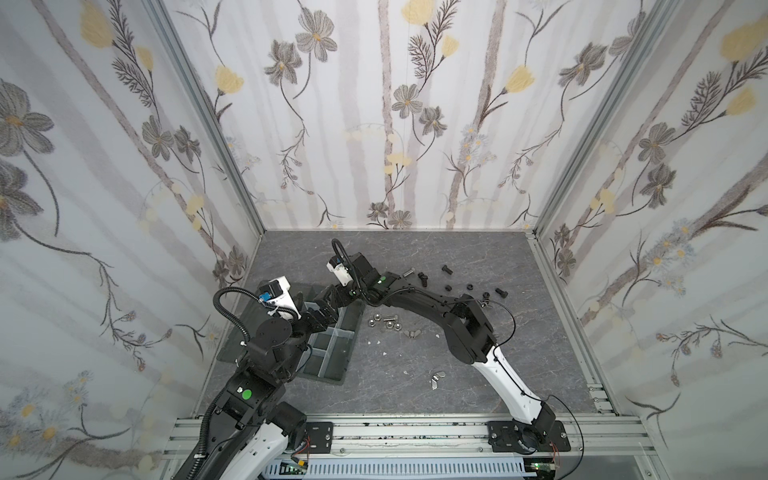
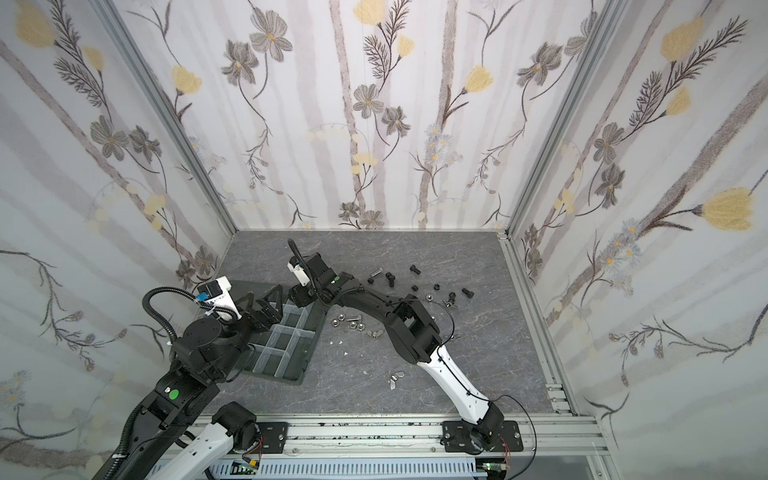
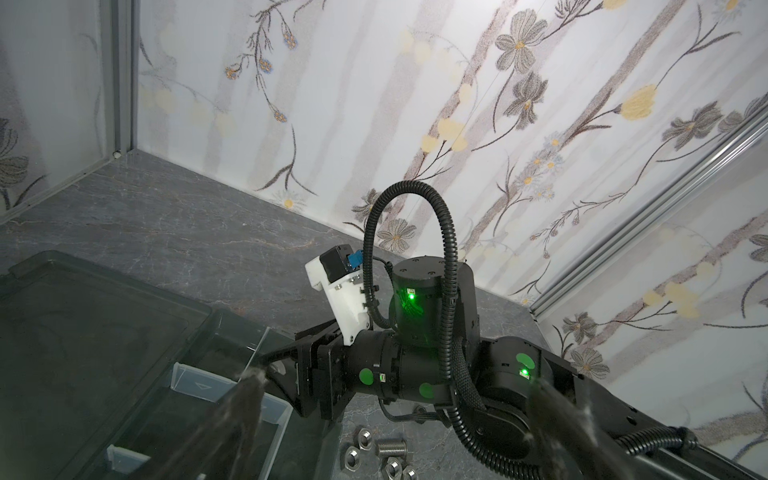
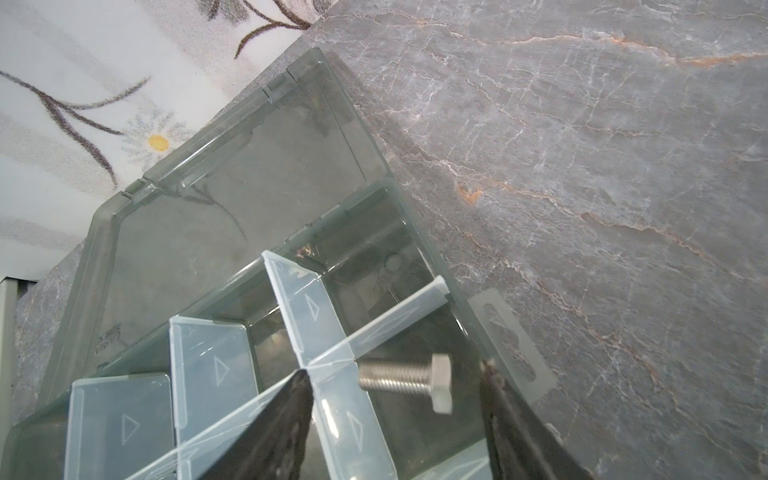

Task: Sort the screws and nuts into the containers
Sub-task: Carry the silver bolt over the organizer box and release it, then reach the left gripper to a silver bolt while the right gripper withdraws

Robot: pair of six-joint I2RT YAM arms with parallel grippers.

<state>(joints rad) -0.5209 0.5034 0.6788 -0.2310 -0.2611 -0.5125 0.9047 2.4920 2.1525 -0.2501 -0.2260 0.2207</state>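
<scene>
One silver screw (image 4: 405,382) lies loose below the parted fingers of the right tool (image 4: 395,368), touching neither. It is inside a compartment (image 4: 419,440) of the tray (image 4: 415,232), beside the crossed dividers (image 4: 309,316), let go there by the right tool. The left tool (image 1: 322,318) hovers wide and empty over the same tray near the worktop's (image 1: 415,399) left edge. Beside the tray lie silver nuts (image 1: 384,322); black screws and nuts (image 1: 423,277) sit nearer the far edge.
</scene>
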